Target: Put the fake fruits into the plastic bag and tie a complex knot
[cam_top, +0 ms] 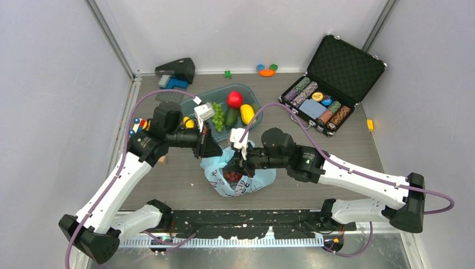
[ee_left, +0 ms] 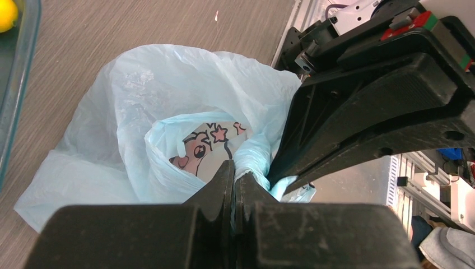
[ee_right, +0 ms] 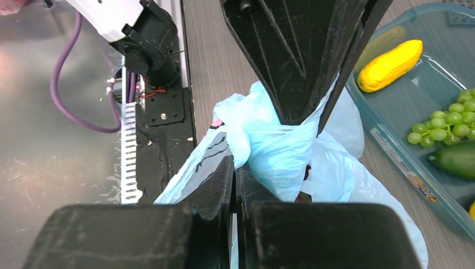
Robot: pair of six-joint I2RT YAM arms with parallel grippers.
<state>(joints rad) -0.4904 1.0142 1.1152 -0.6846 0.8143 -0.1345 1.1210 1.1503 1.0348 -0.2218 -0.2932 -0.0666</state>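
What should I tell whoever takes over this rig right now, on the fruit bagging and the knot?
The left gripper is shut on the plastic bag at its gathered top.
The right gripper is shut on the same bunch from the opposite side.
The bag lies in front of the tub, with dark red fruits inside it.
The red apple, green grapes, dark green fruit and yellow fruit sit in the tub.
Done: some fruit bagged, and a bunched twist at the bag mouth.
Left: bag the tub fruit; the knot looks unfinished.
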